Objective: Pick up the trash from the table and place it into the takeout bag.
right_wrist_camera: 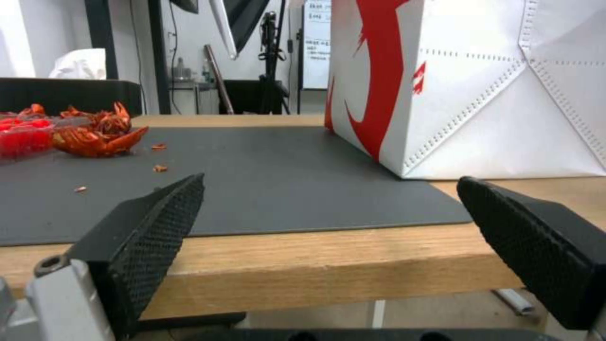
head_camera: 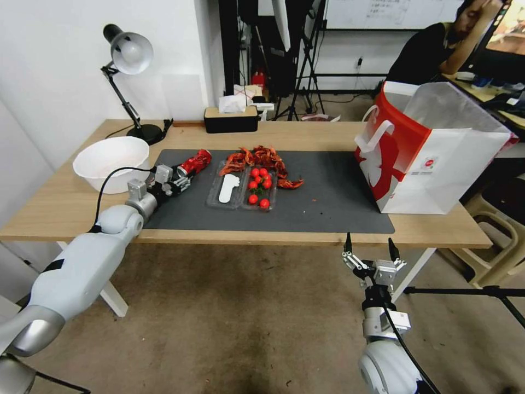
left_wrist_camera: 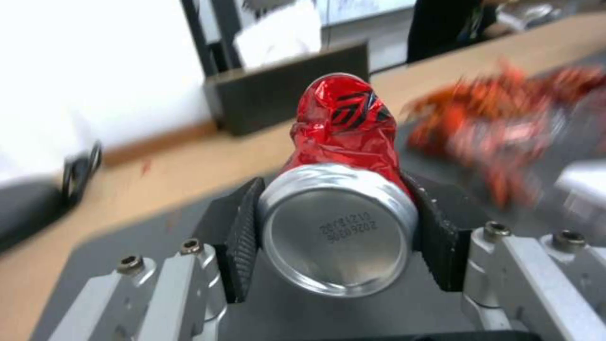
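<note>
We are looking at the crushed red can (left_wrist_camera: pixel 341 156), which is lying on its side on the left part of the dark grey mat (head_camera: pixel 328 208) on the table (head_camera: pixel 54 208), its silver base facing our left wrist camera and its crumpled end pointing away toward the far edge. Our left gripper (head_camera: pixel 180 178) is closing on it: the 2 black pads (left_wrist_camera: pixel 243 237) are pressing against either side of the can near its base, so the opening is only as wide as the can itself. The risk, as we are judging it, is that the hold sits right at the rounded rim, where smooth metal could slide out of the pads once the can is being lifted or swung, and the crushed body may buckle further and loosen the grip. The takeout bag (head_camera: pixel 437 158) is standing well apart at the right end of the table, so a long carry would be passing over the clear tray of small tomatoes (head_camera: pixel 243 189) and the heap of red crayfish shells (head_camera: pixel 262 160) just beside it; a dropped can could scatter them. The white bowl (head_camera: pixel 109 161) is sitting near our left arm and could be nudged. Our right gripper (head_camera: pixel 371 249) is waiting at the table's near edge, its fingers spread wide and holding nothing.
</note>
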Available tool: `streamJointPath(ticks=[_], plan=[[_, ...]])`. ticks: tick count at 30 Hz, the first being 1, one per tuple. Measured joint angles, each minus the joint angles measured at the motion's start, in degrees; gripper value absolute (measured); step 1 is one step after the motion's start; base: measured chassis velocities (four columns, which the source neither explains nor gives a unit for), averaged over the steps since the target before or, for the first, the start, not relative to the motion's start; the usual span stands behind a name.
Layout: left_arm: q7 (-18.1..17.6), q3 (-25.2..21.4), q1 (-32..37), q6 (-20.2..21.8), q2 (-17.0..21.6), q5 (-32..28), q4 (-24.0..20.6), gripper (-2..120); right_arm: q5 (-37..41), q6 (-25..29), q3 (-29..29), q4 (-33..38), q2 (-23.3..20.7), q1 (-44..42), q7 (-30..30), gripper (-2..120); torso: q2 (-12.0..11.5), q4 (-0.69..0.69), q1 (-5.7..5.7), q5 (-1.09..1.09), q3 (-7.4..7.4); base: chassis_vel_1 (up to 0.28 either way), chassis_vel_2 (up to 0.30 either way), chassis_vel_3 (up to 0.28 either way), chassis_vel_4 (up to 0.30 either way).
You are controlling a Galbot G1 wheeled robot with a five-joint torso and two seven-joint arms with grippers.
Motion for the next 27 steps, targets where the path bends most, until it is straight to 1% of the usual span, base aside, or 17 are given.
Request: streamJointPath(ticks=[1,3,5,8,11,16,17,19,20,22,23,24,26,27], plan=[[0.00,0.00,0.00,0.00,0.00,0.00,0.00,50,0.00,0.00,0.00,0.00,0.00,0.00,0.00,100,0.00,0.00,0.00,0.00,0.00,0.000,0.000,0.000,0.000],[-0.01,1.60,-1.85,-0.14,0.56,-1.25,-3.03,50,-0.01,0.03,0.01,0.16,0.03,-0.11,0.00,100,0.00,-0.01,0.00,0.01,0.00,0.000,0.000,0.000,0.000],[-0.04,2.44,-2.64,-0.15,0.61,-1.75,-3.85,50,-0.01,0.04,0.01,0.20,0.08,-0.15,0.00,100,0.00,-0.01,0.00,0.02,0.00,0.000,0.000,0.000,0.000],[-0.04,2.54,-2.73,-0.15,0.62,-1.81,-3.95,50,-0.01,0.04,0.01,0.21,0.09,-0.16,0.00,100,0.00,-0.01,0.00,0.02,0.00,0.000,0.000,0.000,0.000],[-0.17,4.39,-4.72,-0.14,0.60,-2.72,-5.32,50,-0.02,0.05,0.04,0.30,0.13,-0.27,0.00,100,0.00,-0.03,0.00,0.00,0.00,0.000,0.000,0.000,0.000],[-0.26,5.78,-6.42,-0.09,0.41,-3.28,-6.07,50,-0.03,0.06,0.07,0.38,0.14,-0.34,0.00,100,0.00,-0.03,0.00,0.02,0.00,0.000,0.000,0.000,0.000],[-0.32,7.06,-7.86,-0.01,0.11,-3.81,-6.54,50,-0.04,0.07,0.09,0.45,0.14,-0.43,0.00,100,0.00,-0.01,0.00,0.02,0.00,0.000,0.000,0.000,0.000],[-0.49,9.68,-10.98,0.17,-0.82,-4.89,-7.09,50,-0.05,0.08,0.19,0.53,0.14,-0.57,0.00,100,0.00,-0.02,0.00,0.02,0.00,0.000,0.000,0.000,0.000],[-0.49,9.68,-10.98,0.17,-0.82,-4.89,-7.09,50,-0.05,0.08,0.19,0.53,0.14,-0.57,0.00,100,0.00,-0.02,0.00,0.02,0.00,0.000,0.000,0.000,0.000],[-0.78,15.74,-18.04,1.14,-4.07,-7.49,-7.15,50,-0.07,0.09,0.43,0.64,0.09,-0.70,0.01,100,0.00,-0.02,0.00,0.02,0.00,0.000,0.000,0.000,0.000],[-1.02,17.61,-20.02,1.29,-5.14,-8.23,-7.01,50,-0.07,0.09,0.44,0.70,0.09,-0.69,0.01,100,0.00,-0.03,0.00,0.04,0.00,0.000,0.000,0.000,0.000],[-1.02,17.61,-20.02,1.29,-5.14,-8.23,-7.01,50,-0.07,0.09,0.44,0.70,0.09,-0.69,0.01,100,0.00,-0.03,0.00,0.04,0.00,0.000,0.000,0.000,0.000],[-1.51,22.80,-25.91,1.67,-9.20,-9.93,-5.45,50,-0.07,0.09,0.60,0.93,0.10,-0.59,0.07,100,0.00,-0.03,0.00,0.01,0.01,0.000,0.000,0.000,0.000],[-1.60,24.17,-27.67,1.78,-10.63,-10.28,-4.82,50,-0.07,0.05,0.61,1.04,0.14,-0.56,0.08,100,0.00,-0.03,0.00,0.04,0.00,0.000,0.000,0.000,0.000]])
